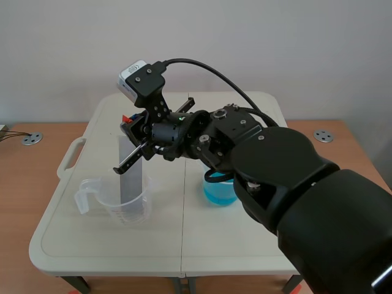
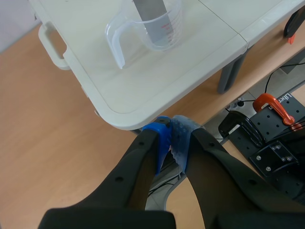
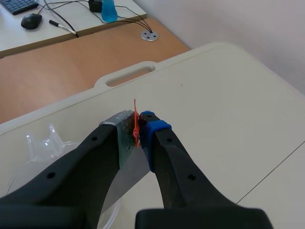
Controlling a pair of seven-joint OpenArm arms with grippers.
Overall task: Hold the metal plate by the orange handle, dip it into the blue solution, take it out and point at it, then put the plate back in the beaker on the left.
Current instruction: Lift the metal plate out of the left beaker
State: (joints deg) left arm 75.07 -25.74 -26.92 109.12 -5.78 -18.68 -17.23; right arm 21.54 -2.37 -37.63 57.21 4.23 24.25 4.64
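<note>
My right gripper (image 1: 130,125) reaches across to the table's left side and is shut on the orange handle (image 1: 126,118) of the metal plate (image 1: 130,177). The plate hangs upright with its lower end inside the clear beaker (image 1: 122,205). In the right wrist view the thin orange handle (image 3: 135,119) is pinched at my right gripper (image 3: 137,126), the plate (image 3: 131,174) running down under the fingers toward the clear beaker (image 3: 43,143). The beaker of blue solution (image 1: 219,191) stands mid-table, partly hidden by the arm. My left gripper (image 2: 172,138) is shut on nothing, off the table's corner, with the clear beaker (image 2: 152,28) ahead.
The white folding table (image 1: 184,245) has a carry handle (image 1: 70,158) on its left edge. Below my left gripper lie the wooden desk top and black clamps and a base plate (image 2: 267,138). A desk with a mouse (image 3: 31,20) and cables lies beyond the table.
</note>
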